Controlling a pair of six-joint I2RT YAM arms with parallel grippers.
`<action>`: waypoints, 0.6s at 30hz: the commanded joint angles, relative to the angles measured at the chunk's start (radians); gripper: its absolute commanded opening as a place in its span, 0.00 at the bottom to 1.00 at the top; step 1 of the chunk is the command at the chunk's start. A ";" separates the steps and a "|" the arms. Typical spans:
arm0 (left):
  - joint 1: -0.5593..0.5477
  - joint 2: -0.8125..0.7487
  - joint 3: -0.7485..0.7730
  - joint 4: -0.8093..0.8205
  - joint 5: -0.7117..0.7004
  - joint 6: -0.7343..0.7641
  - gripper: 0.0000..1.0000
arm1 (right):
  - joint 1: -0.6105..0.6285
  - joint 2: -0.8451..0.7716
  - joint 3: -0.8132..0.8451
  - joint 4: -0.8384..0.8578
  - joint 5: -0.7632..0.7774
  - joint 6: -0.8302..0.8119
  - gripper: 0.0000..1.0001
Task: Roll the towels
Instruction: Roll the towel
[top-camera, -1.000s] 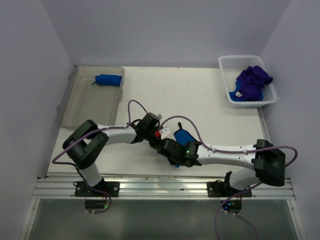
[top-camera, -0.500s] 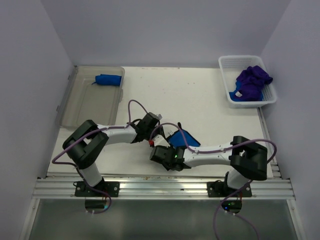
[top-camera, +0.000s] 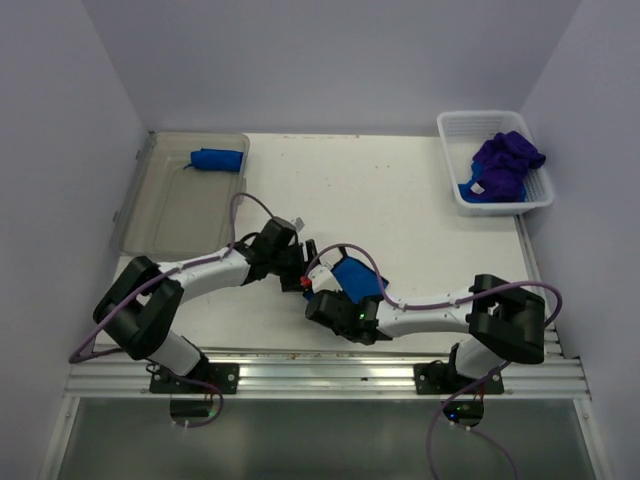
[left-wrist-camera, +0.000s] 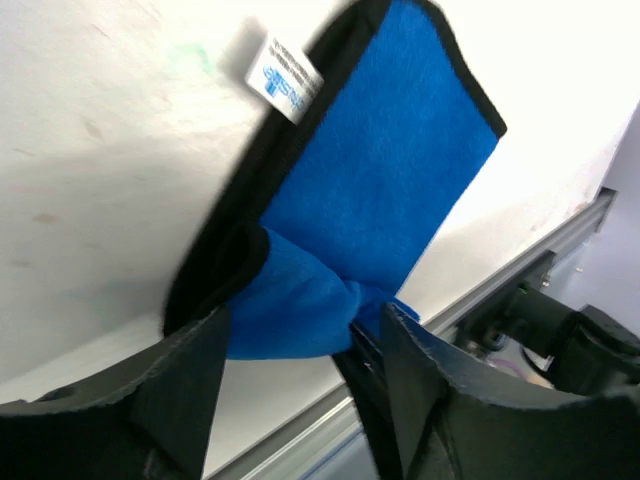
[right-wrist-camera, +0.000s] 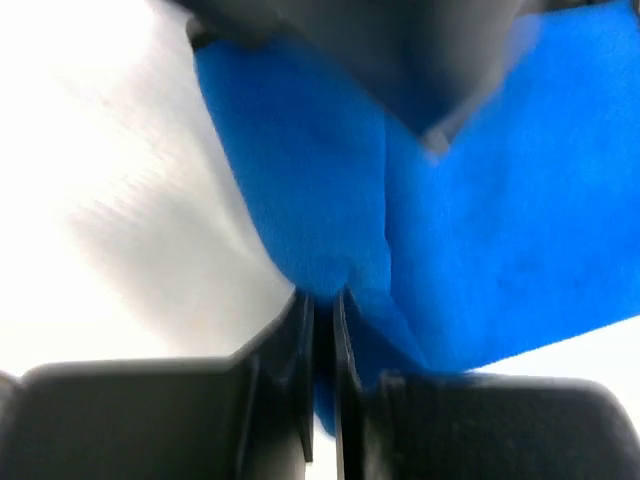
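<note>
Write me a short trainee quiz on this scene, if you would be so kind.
1. True or false: the purple towels lie in the basket.
2. Where is the rolled towel? A) in the bin B) in the basket C) under the left arm
3. Fill in: the right end effector is shut on a ___ towel.
Key: 1 true; 2 A; 3 blue.
</note>
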 joint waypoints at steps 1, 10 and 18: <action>0.066 -0.106 -0.027 -0.059 -0.010 0.065 0.70 | -0.020 -0.025 -0.028 0.054 -0.145 -0.024 0.00; 0.115 -0.270 -0.142 -0.081 -0.026 0.062 0.77 | -0.181 -0.071 -0.021 0.125 -0.515 0.010 0.00; 0.115 -0.331 -0.243 0.022 -0.003 -0.004 0.87 | -0.302 -0.059 -0.031 0.204 -0.797 0.047 0.00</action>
